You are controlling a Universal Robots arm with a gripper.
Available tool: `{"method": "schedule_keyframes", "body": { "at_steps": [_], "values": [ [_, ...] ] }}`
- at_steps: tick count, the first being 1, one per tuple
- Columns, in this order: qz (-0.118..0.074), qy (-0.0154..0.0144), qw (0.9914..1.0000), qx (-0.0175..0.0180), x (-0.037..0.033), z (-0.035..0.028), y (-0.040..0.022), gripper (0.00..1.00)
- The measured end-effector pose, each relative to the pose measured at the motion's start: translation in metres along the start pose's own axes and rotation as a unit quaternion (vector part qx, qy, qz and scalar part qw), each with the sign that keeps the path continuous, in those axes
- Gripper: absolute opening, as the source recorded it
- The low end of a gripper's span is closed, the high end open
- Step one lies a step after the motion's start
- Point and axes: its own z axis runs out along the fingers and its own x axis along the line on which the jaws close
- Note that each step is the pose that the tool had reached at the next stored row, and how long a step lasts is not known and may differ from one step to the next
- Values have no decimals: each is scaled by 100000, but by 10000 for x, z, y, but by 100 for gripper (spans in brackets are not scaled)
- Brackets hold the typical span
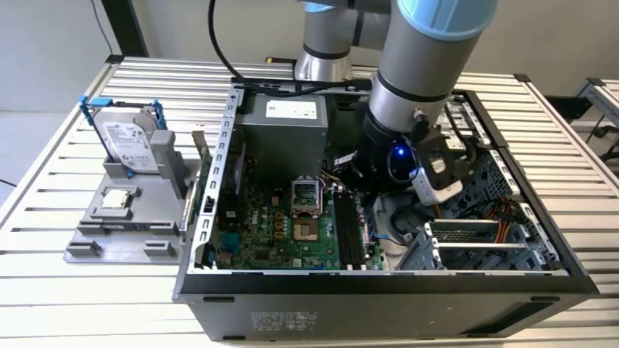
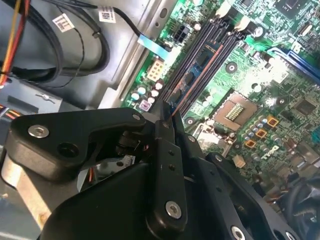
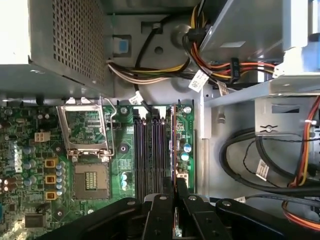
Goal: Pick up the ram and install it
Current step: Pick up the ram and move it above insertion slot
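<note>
The tool (image 3: 175,189) is closed on the ram (image 3: 173,145). It holds the ram on its edge, parallel to the memory slots (image 3: 147,150), on their side far from the empty processor socket (image 3: 90,155).

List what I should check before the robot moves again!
1. Gripper grips the ram: ok, fingers shut on its edge.
2. Ram lined up with the slots: ok, it runs along them in both wrist views.
3. Ram pushed fully into a slot: cannot tell.
4. Slot latches open: cannot tell.
5. Cables away from the ram: ok, they lie beside the board.
</note>
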Motion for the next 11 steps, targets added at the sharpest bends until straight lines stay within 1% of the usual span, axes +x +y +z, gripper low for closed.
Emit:
{"method": "schedule_keyframes", "body": {
  "at_steps": [2, 6, 7, 11],
  "values": [
    [1, 4, 100000, 15, 0, 33, -30, 0],
    [7, 2, 100000, 0, -4, 105, -126, 0],
    [7, -1, 100000, -9, -4, 124, -138, 0],
    [7, -2, 100000, 87, -2, 196, -135, 0]
  ]
}}
